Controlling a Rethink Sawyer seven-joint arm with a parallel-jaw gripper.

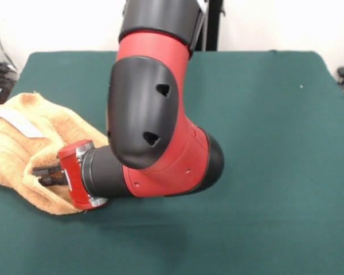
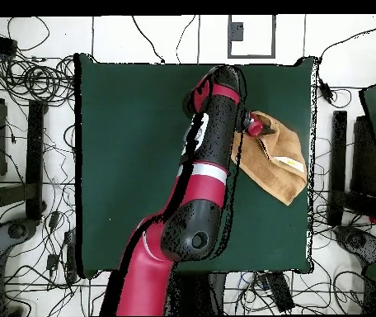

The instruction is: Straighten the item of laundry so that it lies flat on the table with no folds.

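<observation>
Green table (image 1: 264,172), bunched towel (image 1: 17,154), cable-strewn floor (image 2: 26,91)

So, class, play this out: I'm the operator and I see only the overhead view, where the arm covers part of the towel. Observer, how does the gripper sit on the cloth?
Observer: In the front view the gripper points sideways, with its tip tucked into a hollow of the towel.
Operator: Is the cloth flat there?
Observer: No. A thick rolled fold runs along the towel's camera-side edge, just below the gripper.
Operator: Has it got a grip?
Observer: I cannot tell. Raised cloth on both sides hides the tip.
</observation>
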